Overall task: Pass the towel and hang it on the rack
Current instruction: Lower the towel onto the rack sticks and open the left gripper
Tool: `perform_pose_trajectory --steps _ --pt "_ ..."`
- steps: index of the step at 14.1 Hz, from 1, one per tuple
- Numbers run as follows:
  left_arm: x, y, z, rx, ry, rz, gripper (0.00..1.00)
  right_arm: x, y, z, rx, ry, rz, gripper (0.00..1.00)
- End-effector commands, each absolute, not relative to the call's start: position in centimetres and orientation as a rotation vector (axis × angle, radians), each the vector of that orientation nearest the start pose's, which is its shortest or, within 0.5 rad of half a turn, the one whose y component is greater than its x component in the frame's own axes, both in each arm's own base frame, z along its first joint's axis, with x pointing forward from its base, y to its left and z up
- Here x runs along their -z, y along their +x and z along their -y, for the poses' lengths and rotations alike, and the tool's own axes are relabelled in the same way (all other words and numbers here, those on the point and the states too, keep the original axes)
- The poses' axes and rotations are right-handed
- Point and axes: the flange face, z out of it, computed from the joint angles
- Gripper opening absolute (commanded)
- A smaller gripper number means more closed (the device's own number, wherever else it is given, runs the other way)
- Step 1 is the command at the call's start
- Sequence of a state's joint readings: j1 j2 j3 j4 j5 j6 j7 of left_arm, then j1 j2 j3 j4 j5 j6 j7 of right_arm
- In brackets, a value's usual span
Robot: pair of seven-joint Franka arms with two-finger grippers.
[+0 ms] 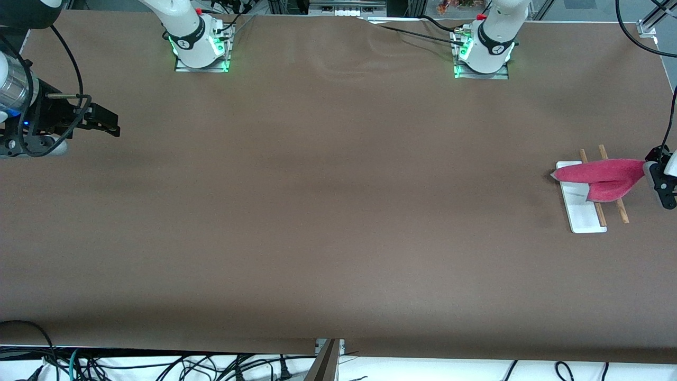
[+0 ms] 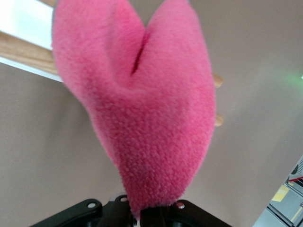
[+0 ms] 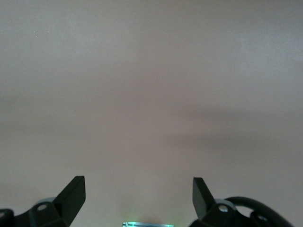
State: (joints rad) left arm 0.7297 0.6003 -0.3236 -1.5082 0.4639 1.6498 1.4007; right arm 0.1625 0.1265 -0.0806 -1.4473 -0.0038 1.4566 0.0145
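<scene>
The pink-red towel (image 1: pixel 603 174) lies stretched across the two wooden rods (image 1: pixel 622 211) of the rack (image 1: pixel 584 216) at the left arm's end of the table. My left gripper (image 1: pixel 647 169) is shut on one corner of it, just off the rack toward the table's end. In the left wrist view the towel (image 2: pixel 147 109) fills the middle, pinched at my left gripper (image 2: pixel 140 218), with a rod (image 2: pixel 28 54) showing past it. My right gripper (image 1: pixel 113 126) waits over the right arm's end of the table. It stands open (image 3: pixel 138 189) with only bare table between its fingers.
The two arm bases (image 1: pixel 201 47) (image 1: pixel 484 53) stand along the table edge farthest from the front camera. Cables (image 1: pixel 158 365) hang below the nearest edge. The brown tabletop (image 1: pixel 328 211) stretches between the two grippers.
</scene>
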Motion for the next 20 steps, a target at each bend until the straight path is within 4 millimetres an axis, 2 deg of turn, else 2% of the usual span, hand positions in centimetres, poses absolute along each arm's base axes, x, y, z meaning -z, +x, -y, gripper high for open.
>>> perform_pose_trajectory --steps 1,2,3,4,5,8,13,14,16,18,20 --pt "-29.9 57.3 -34.4 -0.751 -2.695 -1.709 0.00 -60.5 57.5 -4.9 -0.175 -3.163 0.127 1.00" --pt "-29.1 57.3 -34.5 -0.747 -2.700 -1.711 0.00 -60.4 57.5 -5.0 -0.177 -3.166 0.132 1.00" --pt "-28.7 57.4 -34.6 -0.742 -2.706 -1.713 0.05 -60.5 57.6 -5.0 -0.170 -3.165 0.127 1.00" --pt "-28.5 57.3 -34.6 -0.741 -2.711 -1.713 0.49 -60.5 57.7 -5.1 -0.160 -3.162 0.118 1.00" --pt "-28.1 57.3 -34.7 -0.733 -2.725 -1.716 0.99 -59.9 58.0 -5.2 -0.170 -3.157 0.126 1.00" --pt "-28.2 57.2 -34.9 -0.727 -2.730 -1.710 1.00 -60.0 58.1 -7.9 -0.162 -3.162 0.179 1.00" --pt "-28.8 57.1 -35.2 -0.720 -2.732 -1.695 1.00 -59.9 58.1 -7.3 -0.174 -3.159 0.155 1.00" --pt "-29.4 57.4 -35.3 -0.709 -2.727 -1.687 1.00 -59.9 58.1 -7.3 -0.179 -3.161 0.152 1.00" --pt "-30.7 57.8 -35.6 -0.688 -2.718 -1.670 1.00 -59.4 58.0 -6.9 -0.208 -3.161 0.142 1.00" --pt "-33.7 58.4 -34.8 -0.582 -2.749 -1.641 1.00 -59.6 58.0 -6.9 -0.199 -3.158 0.138 1.00" --pt "-37.1 59.1 -33.0 -0.479 -2.773 -1.606 1.00 -59.9 57.9 -7.2 -0.186 -3.158 0.116 1.00"
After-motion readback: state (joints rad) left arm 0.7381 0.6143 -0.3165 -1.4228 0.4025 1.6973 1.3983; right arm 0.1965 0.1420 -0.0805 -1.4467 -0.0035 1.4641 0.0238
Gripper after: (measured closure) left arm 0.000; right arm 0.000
